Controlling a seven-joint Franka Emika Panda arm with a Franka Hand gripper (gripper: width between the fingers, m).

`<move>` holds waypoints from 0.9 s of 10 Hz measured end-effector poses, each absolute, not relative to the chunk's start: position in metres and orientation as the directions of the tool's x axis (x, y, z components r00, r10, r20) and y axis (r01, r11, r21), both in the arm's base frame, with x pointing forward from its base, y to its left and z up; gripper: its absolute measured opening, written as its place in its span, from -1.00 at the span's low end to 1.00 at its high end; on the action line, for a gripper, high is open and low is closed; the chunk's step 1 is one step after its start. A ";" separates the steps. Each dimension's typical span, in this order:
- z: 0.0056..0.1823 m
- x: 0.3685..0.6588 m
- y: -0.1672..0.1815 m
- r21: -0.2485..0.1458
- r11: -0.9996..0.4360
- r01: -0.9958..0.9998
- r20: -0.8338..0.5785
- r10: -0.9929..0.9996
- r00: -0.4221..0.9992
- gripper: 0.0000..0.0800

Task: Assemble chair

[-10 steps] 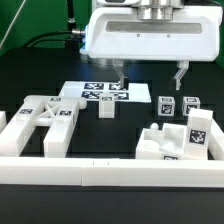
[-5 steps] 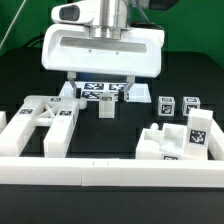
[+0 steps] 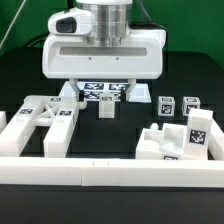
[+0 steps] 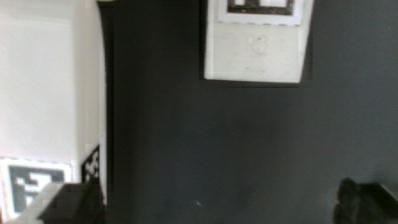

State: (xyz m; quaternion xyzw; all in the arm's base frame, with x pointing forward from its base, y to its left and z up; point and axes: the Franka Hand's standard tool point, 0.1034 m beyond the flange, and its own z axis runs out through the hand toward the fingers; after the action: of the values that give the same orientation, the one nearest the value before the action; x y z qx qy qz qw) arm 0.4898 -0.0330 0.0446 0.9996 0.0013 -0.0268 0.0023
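Gripper [image 3: 102,90] spread wide, holding nothing | small leg block [image 3: 107,107] sits below, just camera-side of its open gap | X-braced frame [image 3: 45,122] farther off, toward the exterior view's left

You had no word, number or brand name to read in either view. The only signs were black-and-white square tags, their patterns too small for you to decode. In the exterior view they stood on the marker board [image 3: 104,92], several side by side. There were also tags on the upper faces of the X-braced frame [image 3: 44,118], on the two small cubes and on the small leg block. The largest was on the blocky white part [image 3: 186,140] at the exterior view's right. In the wrist view one tag sat on a white part [image 4: 36,182]. Another, cut off by the picture's edge, sat on a white block [image 4: 258,50].
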 end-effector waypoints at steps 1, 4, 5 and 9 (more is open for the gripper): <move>0.043 0.481 -0.031 0.000 -0.999 -0.032 -0.162 -0.032 0.986 0.62; 0.041 0.479 -0.027 -0.017 -0.999 -0.034 -0.356 -0.026 0.934 0.62; 0.041 0.473 -0.025 -0.027 -0.999 -0.037 -0.439 -0.022 0.898 0.62; 0.032 0.466 -0.024 -0.033 -0.999 -0.021 -0.664 0.006 0.748 0.62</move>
State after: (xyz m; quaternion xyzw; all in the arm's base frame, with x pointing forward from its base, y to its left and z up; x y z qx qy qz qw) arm 0.4664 -0.0243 0.0320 0.9347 -0.0040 -0.3550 -0.0191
